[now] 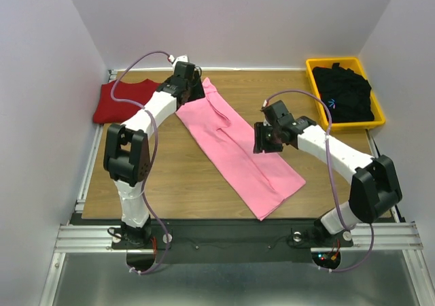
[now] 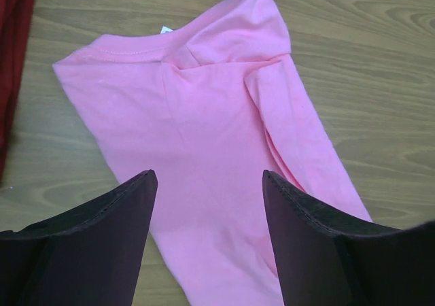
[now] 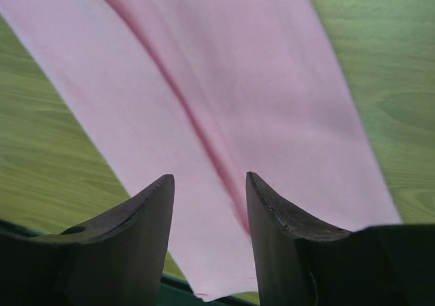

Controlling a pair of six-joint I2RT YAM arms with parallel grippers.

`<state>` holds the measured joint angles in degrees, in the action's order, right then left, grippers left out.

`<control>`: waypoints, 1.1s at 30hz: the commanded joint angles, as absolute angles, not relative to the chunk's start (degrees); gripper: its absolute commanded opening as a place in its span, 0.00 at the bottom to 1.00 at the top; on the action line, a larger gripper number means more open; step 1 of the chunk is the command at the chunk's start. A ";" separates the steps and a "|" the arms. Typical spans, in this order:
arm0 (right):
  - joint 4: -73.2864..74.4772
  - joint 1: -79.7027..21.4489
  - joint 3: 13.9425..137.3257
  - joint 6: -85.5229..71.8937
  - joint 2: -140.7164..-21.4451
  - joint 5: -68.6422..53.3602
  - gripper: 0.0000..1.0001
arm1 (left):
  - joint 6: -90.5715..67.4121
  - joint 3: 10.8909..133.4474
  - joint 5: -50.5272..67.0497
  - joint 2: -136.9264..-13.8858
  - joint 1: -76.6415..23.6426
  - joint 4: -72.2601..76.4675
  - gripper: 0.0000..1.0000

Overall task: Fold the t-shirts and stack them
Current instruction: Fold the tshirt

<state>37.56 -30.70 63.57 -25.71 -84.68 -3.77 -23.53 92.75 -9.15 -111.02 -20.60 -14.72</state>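
Observation:
The light pink t-shirt [image 1: 239, 147] lies folded lengthwise into a long strip, running from the back centre to the front right of the table. My left gripper [image 1: 192, 83] hovers open over its far collar end; the left wrist view shows the shirt [image 2: 204, 122] between my spread fingers. My right gripper [image 1: 264, 139] hovers open above the strip's middle, and the right wrist view shows the shirt's fold line [image 3: 204, 95]. The dark red t-shirt [image 1: 122, 100] lies folded at the back left. The black t-shirt [image 1: 346, 95] with a small blue mark sits crumpled in the yellow bin [image 1: 377, 120].
The yellow bin stands at the back right corner. White walls close in the table on left, back and right. Bare wood table [image 1: 170, 177] shows at front left. A metal rail [image 1: 224, 236] runs along the near edge.

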 commanded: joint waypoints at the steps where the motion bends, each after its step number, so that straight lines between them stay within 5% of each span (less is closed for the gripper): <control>1: 38.50 -30.32 67.41 -20.75 -88.58 3.34 0.51 | -26.10 88.95 -10.38 -110.47 -22.85 -15.29 0.73; 11: 37.27 -30.15 69.00 -17.40 -94.75 6.68 0.49 | -27.77 90.17 -16.96 -117.68 -23.03 -18.02 0.55; 33: 27.60 -30.41 65.65 -28.65 -99.58 -11.15 0.48 | -15.65 119.44 -7.48 -140.44 -15.82 -17.76 0.57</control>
<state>31.94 -30.39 64.64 -26.30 -98.48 -6.55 -19.70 115.70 -11.57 -138.08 -17.19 -19.42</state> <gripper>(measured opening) 0.480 0.564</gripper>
